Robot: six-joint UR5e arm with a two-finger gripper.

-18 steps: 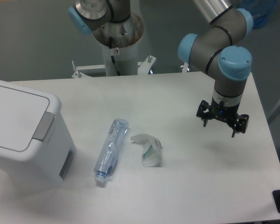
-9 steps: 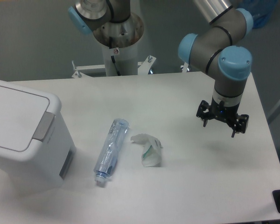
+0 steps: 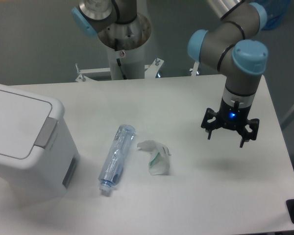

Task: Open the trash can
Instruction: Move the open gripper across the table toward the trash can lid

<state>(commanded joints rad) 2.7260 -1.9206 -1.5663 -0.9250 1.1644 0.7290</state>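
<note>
Overhead, the view takes in a grey room and one work surface.

- The room: a dull grey floor or wall fills the top of the view, with a white pedestal [image 3: 121, 49] bolted behind the far edge and a grey-and-blue arm joint above it.
- The table [image 3: 186, 205] is white and matte, filling most of the view; its far edge runs just below the pedestal's feet, and its right edge slants down the right side.
- The bin [image 3: 27, 142] stands at the left edge of the table, cut off by the picture's border. Its flat white lid lies closed, a grey latch strip sits on the lid's right edge, and a grey panel shows low on its right side.
- The arm [image 3: 232, 51] comes in from the top right, grey tubes with light blue caps, its last link pointing down at a slight tilt.
- The gripper [image 3: 230, 129] hangs above the right part of the table, well apart from the bin. Its fingers are spread wide, it holds nothing and touches nothing; a soft shadow lies on the table beneath it.
- A clear bottle [image 3: 116, 157] lies on its side near the bin, cap toward the near edge.
- A crumpled wrapper [image 3: 156, 157] lies just beside the bottle, on its right.
</note>
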